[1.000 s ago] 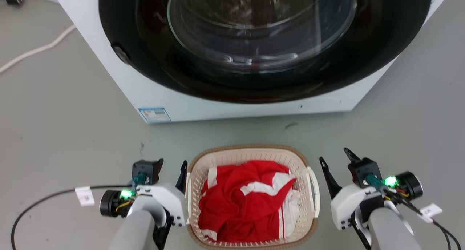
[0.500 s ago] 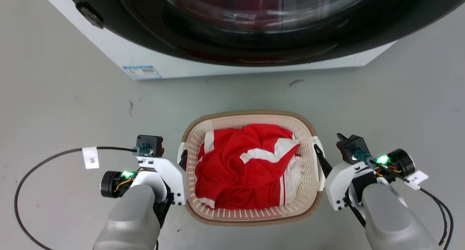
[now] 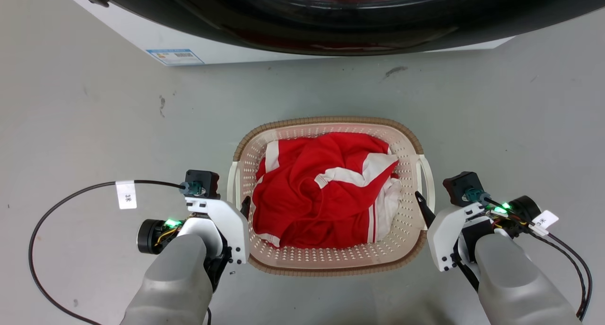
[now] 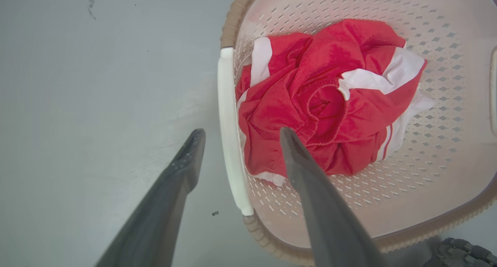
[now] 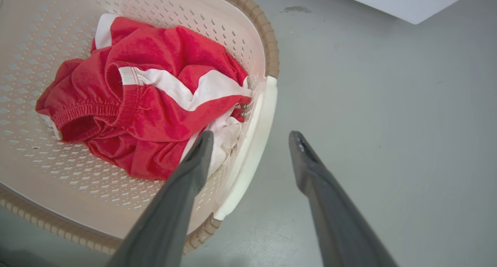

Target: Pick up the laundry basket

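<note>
Head view: a rounded-rectangular cream plastic laundry basket (image 3: 326, 121) with perforated walls and a brown ribbed rim sits on the grey floor (image 3: 94, 126). It is just near of the white front-loading washer (image 3: 142, 37) and holds a crumpled red-and-white garment (image 3: 321, 192). The left gripper (image 3: 229, 201) is at the basket's left side and the right gripper (image 3: 437, 195) at its right, both towards the near end.

Left wrist view: the fingers (image 4: 186, 162) are spread apart and hold nothing. One is over the floor and one over the garment, with the cream left loop handle (image 4: 229, 123) between them.

Right wrist view: these fingers (image 5: 194, 158) are also spread apart and empty, astride the cream right loop handle (image 5: 252, 154). Whether either pair touches its handle I cannot tell.

With one soft garment inside, the basket should be light. The shell looks stiff, though the thin perforated walls may flex. The smooth handles could slip, so each is best clamped near its middle and the two raised evenly.
</note>
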`<state>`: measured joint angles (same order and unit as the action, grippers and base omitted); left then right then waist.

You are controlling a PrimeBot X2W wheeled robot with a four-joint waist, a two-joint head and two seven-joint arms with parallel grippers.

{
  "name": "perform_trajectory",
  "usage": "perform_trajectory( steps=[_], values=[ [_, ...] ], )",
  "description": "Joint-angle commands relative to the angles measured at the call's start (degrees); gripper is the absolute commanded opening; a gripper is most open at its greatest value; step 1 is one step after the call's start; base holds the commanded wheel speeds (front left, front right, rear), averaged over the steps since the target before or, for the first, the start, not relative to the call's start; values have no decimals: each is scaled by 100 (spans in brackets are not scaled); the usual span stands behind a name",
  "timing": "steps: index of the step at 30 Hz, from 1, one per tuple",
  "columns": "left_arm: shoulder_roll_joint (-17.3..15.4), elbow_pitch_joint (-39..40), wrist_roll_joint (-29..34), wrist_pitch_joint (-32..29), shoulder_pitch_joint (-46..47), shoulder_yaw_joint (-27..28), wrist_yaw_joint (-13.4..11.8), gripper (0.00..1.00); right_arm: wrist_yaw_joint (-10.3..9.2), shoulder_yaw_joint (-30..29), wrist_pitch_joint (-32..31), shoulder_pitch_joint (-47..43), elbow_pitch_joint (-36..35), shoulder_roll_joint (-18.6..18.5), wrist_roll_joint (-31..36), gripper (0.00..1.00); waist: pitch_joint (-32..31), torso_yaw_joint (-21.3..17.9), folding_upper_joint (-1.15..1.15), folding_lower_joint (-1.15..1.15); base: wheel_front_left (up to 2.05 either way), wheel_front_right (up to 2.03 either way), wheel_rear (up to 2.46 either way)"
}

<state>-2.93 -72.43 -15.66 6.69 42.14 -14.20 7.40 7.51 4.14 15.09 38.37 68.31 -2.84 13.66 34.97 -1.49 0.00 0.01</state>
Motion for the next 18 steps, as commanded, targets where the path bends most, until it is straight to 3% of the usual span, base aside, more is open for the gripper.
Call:
perform_trajectory(
  steps=[1,18],
  values=[
    [5,11,-112,-45,72,-101,5,100,-4,-16,12,125,114,-10,-70,100,119,2,0,-1,0,0,0],
    [5,-43,-536,46,519,-686,5,100,-4,158,-56,451,494,-9,-563,100,947,76,0,-1,0,0,0]
  ],
)
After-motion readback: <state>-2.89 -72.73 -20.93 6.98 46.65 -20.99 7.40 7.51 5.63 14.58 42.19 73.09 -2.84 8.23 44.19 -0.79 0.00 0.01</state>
